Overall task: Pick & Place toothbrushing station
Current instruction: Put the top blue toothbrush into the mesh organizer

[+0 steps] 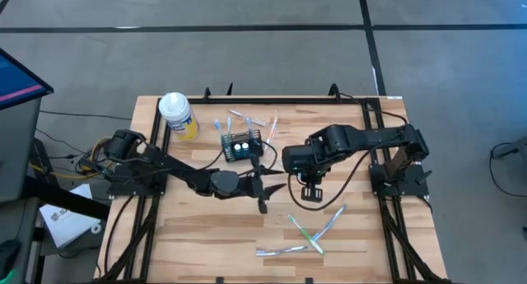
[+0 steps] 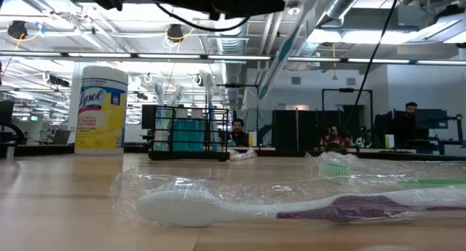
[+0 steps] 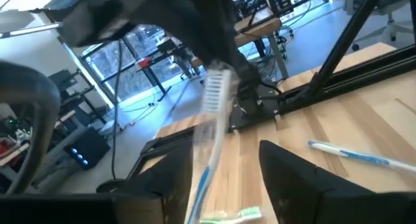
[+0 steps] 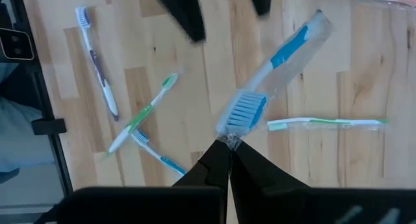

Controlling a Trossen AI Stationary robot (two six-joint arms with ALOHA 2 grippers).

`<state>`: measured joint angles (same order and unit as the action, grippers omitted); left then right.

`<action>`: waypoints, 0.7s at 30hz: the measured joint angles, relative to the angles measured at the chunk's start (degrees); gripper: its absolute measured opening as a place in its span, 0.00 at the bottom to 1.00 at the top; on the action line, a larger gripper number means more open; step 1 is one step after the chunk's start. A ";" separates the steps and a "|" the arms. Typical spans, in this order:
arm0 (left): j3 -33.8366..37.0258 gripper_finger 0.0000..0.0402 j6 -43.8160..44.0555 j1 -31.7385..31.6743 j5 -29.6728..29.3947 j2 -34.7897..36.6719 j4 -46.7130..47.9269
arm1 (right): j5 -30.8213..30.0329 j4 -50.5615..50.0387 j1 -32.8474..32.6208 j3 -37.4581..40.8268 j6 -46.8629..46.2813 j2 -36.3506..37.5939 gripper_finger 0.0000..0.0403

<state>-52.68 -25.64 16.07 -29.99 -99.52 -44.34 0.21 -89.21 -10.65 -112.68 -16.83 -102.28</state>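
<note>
Toothbrushing station (image 1: 240,146), the little black wire-mesh caddy, sits toward the back middle of the desk (image 1: 206,226), with a few wrapped toothbrushes (image 1: 251,119) scattered just behind it.

Going left to right: a yellow Lysol wipes canister (image 1: 178,115) with a white lid stands at the back left corner, well apart from the caddy. Then the left arm reaches in high across the desk, and its left hand (image 1: 262,189) sits just in front of the caddy with its fingers spread apart. From its own wrist camera a blue-and-white toothbrush in clear wrap (image 3: 211,130) stands in the gap between the fingers, and I can't say for sure whether they're touching it.

Right next to it is the right hand (image 4: 229,149), fingers pinched fully together on the tip of that same wrapped brush, right at the bristle end, so the brush hangs in the air between the two hands.

Further right and toward the front there's a loose bunch of toothbrushes (image 1: 309,233) lying flat on the wood, green, blue and purple handled ones, some crossing each other. The low camera has a purple one in plastic wrap (image 2: 291,204) right up close.
</note>
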 joint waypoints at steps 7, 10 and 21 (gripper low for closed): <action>-5.97 0.48 -3.02 -0.10 -4.94 -6.13 0.04 | 0.02 0.57 -1.20 0.00 -0.79 0.00 0.00; -6.80 0.48 -5.34 -0.09 -6.08 -6.73 0.30 | 0.04 0.79 -1.90 0.00 -0.79 0.00 0.00; -7.11 0.47 -5.29 -0.08 -5.10 -7.08 -0.33 | 0.24 2.05 -2.46 0.00 -0.78 0.00 0.00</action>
<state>-59.79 -30.94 15.99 -35.09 -106.60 -44.67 0.45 -87.16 -13.10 -112.68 -17.62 -102.28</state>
